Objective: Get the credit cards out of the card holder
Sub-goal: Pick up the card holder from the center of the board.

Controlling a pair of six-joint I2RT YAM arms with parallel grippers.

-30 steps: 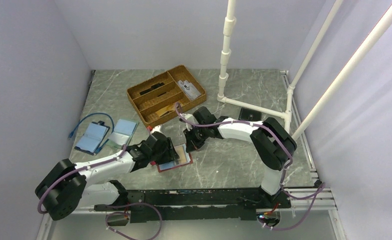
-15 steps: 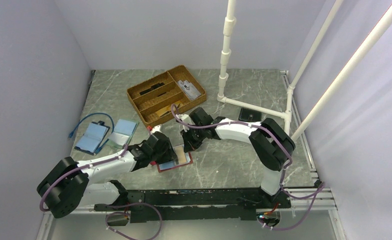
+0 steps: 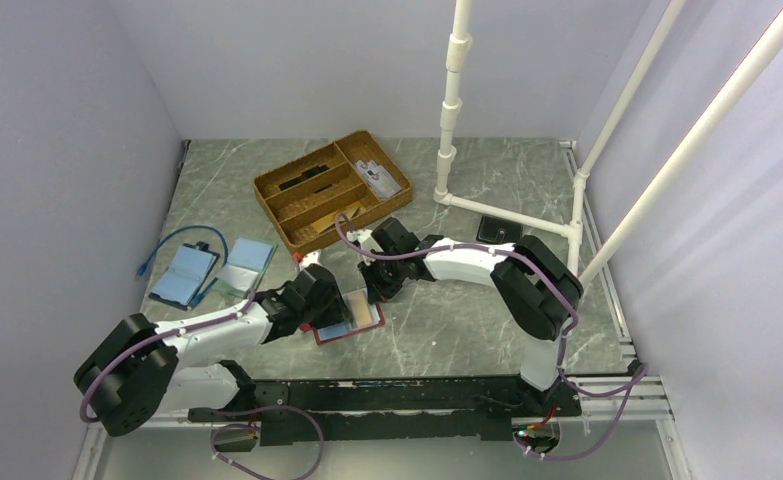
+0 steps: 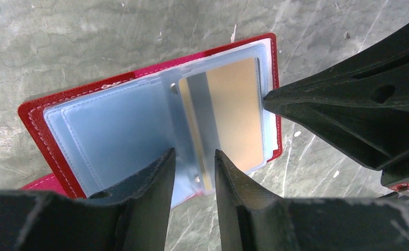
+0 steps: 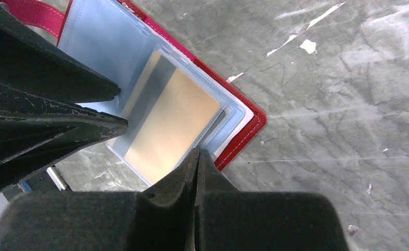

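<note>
The red card holder (image 3: 339, 333) lies open on the table, with clear pockets facing up (image 4: 113, 125). A gold-tan credit card (image 4: 236, 112) sits in the raised pocket leaf and also shows in the right wrist view (image 5: 168, 117). My left gripper (image 4: 194, 157) is narrowly open, and its fingertips (image 4: 163, 162) stand astride the bound edge of that leaf. My right gripper (image 5: 197, 152) is shut, with its tip against the outer edge of the gold card's pocket. I cannot tell whether it pinches the card. The other cards are hidden.
A wicker divider tray (image 3: 267, 190) stands behind the holder. A light-blue booklet case (image 3: 182, 275), a pale blue flat piece (image 3: 249, 258) and a blue cable (image 3: 182, 236) lie at the left. A black square wallet (image 3: 499, 229) and white pipe frame (image 3: 450, 120) are at the right.
My right gripper has crept slightly left, up to the holder's outer edge. The left gripper and the holder have barely moved.
</note>
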